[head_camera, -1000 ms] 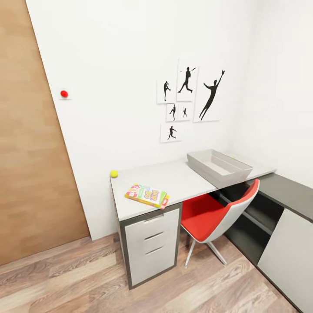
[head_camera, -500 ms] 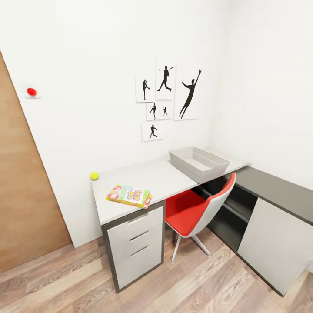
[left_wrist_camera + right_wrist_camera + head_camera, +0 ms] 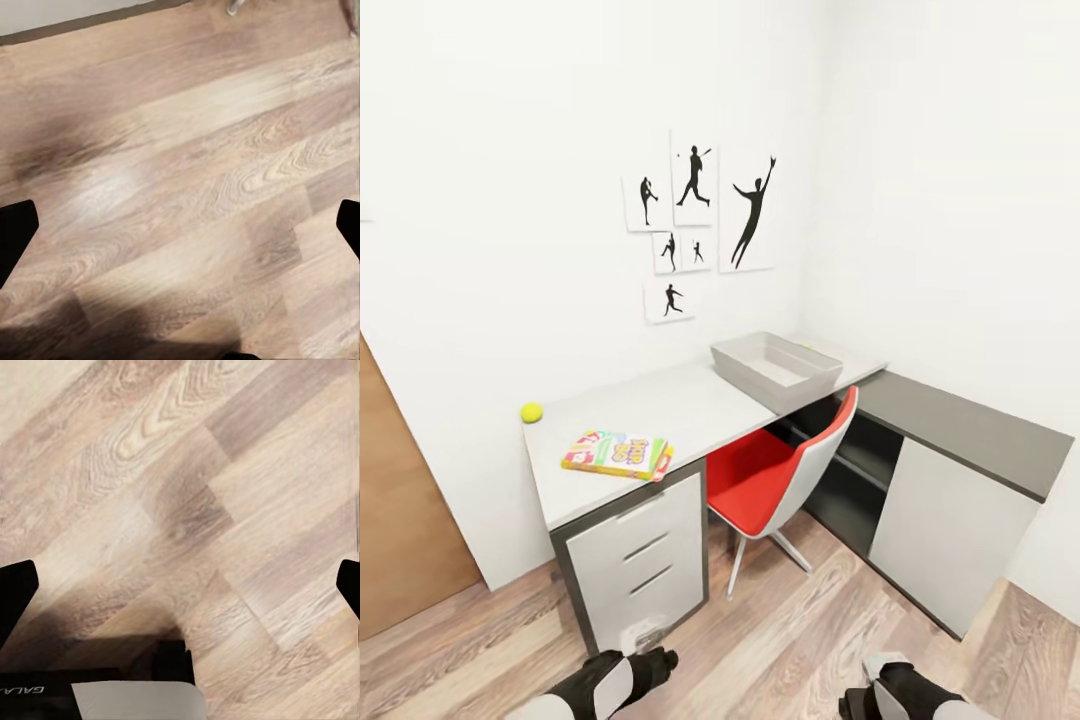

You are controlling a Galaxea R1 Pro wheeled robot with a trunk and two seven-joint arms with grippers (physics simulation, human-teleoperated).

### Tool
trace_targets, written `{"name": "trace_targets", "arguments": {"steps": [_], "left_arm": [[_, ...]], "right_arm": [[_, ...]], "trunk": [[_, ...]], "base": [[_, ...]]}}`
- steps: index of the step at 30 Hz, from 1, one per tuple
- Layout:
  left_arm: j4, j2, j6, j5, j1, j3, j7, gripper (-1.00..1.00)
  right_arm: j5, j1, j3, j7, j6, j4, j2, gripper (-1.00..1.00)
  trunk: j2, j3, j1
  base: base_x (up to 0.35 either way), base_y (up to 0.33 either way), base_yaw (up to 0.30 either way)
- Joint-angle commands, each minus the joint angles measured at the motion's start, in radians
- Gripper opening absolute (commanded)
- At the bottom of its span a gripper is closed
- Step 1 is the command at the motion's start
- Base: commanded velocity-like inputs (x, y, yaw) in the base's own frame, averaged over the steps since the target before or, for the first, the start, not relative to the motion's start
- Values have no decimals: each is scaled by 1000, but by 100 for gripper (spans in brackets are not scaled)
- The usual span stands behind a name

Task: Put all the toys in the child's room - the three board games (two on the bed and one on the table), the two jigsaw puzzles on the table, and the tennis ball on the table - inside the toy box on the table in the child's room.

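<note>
The robot is approaching the table (image 3: 710, 405), both grippers hanging wide open and empty over the wood floor (image 3: 187, 187), and next needs to close in on the Skip-Bo board game (image 3: 617, 454) near the front edge, tennis ball (image 3: 532, 412) at the back-left corner, toy box (image 3: 775, 368) toward the far end

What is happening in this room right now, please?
The robot faces the table and handles nothing at the moment. Both wrist cameras look down at the wooden floor, and the left gripper and right gripper are open and empty. On the table lie a board game, a tennis ball near the wall and the grey toy box. A red chair stands at the table.
</note>
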State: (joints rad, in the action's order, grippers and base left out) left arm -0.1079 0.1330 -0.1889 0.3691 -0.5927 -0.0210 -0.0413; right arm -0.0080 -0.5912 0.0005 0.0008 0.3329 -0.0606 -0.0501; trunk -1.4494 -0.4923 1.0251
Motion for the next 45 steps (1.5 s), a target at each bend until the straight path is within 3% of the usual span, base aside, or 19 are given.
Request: {"name": "trace_targets", "arguments": {"steps": [1,3,4,6,15,33,45], "left_arm": [[-2,0,-6,6,-1,-2,-5,100],[-3,5,-18,48,-40,-2,-20,100],[-3,5,-18,48,-40,-2,-20,100],[-3,11,-26,82,-75,-2,-35,100],[-10,30,-36,127,-137,-1,-69,100],[-45,42,-36,142,-118,7,-56,100],[-48,42,-32,142,-108,11,-10,100]], "right_arm": [[-1,-1,0,0,6,-2,0,100],[-2,-32,0,1,17,-2,0,100],[-2,-32,0,1,17,-2,0,100],[-2,-60,0,1,25,-3,-2,100],[-1,-122,-2,2,34,-4,-5,100],[0,-177,-2,2,50,-5,-8,100],[-3,-191,-5,30,94,-56,-37,100]], "trunk": [[-1,-2,0],[-1,-3,0],[-1,-4,0],[-1,-5,0],[-1,-11,0],[-1,-19,0],[-1,-20,0]], "base": [[0,0,-244],[0,0,-243],[0,0,-243],[0,0,-243],[0,0,-242],[0,0,-252],[0,0,-273]]}}
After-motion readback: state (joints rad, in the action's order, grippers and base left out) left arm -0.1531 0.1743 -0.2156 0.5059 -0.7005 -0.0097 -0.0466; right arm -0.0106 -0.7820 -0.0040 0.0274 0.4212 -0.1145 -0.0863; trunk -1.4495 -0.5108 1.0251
